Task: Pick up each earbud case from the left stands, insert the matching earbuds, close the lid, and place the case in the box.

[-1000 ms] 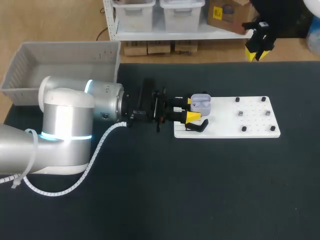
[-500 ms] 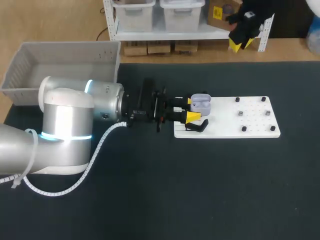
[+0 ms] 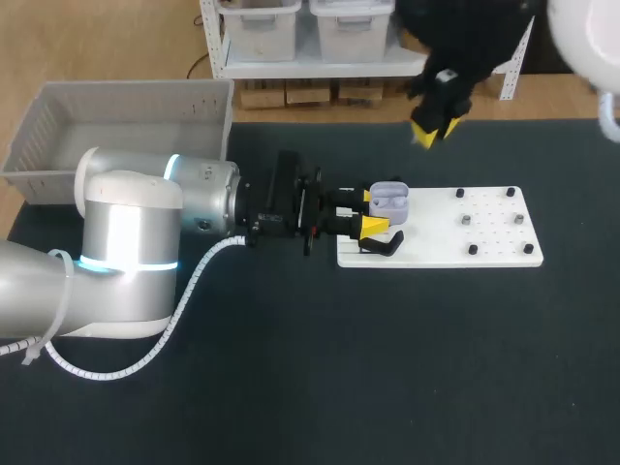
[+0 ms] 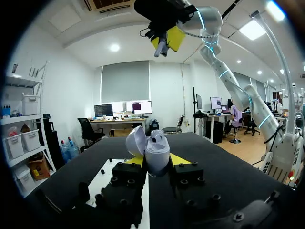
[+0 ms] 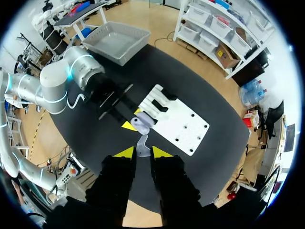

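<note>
My left gripper is shut on a lavender earbud case at the left end of the white stand board. The case's lid stands open. In the left wrist view the case sits upright between the yellow tips of that gripper, with its lid tipped back. My right gripper hangs above the table's far edge, beyond the case. It is shut on a small pale earbud, which hangs over bare table far below. The left wrist view shows the right gripper high overhead with the earbud.
A grey slotted basket stands at the far left corner. A black stand lies on the board's near left corner, and several small black pegs dot its right half. Bare dark table lies in front.
The right arm has swung in from the far right, leftward and slightly higher, towards the spot above the case. The left arm and the case have not moved.
</note>
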You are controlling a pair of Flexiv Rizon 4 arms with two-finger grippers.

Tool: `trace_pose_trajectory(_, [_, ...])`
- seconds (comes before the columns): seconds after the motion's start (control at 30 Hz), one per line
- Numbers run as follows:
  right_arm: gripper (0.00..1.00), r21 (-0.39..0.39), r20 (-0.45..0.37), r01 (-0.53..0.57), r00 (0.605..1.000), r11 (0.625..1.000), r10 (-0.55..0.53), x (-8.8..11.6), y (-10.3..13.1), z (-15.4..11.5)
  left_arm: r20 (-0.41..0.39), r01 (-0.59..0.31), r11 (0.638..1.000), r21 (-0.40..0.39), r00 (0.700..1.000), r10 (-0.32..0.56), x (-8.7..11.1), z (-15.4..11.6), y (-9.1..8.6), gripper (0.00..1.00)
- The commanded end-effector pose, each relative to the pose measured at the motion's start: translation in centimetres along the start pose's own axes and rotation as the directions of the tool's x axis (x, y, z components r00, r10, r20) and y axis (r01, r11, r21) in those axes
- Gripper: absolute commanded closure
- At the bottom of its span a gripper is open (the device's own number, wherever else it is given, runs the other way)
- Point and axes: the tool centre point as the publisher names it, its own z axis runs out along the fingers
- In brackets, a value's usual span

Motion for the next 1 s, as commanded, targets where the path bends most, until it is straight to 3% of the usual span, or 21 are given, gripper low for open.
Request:
trace_pose_trajectory(0.03, [1.0, 0.021, -0.046, 0.011, 0.999, 1.0, -0.01, -0.9, 1.4, 0.6, 0.003, -0.003, 1.0, -0.006, 1.0, 0.003, 0.1, 0.0, -0.1, 1.0])
trace_pose_trajectory(0.6, [1.0, 0.031, -0.119, 0.024, 0.993, 0.999, -0.02, 0.3, 4.4, 5.1, 0.003, -0.003, 1.0, -0.006, 1.0, 0.003, 0.1, 0.0, -0.1, 1.0])
trace_pose_trajectory(1.0, [1.0, 0.07, -0.126, -0.017, 0.992, 0.997, 0.025, 0.4, 3.6, 7.1, 0.003, -0.003, 1.0, -0.006, 1.0, 0.003, 0.1, 0.0, -0.1, 1.0])
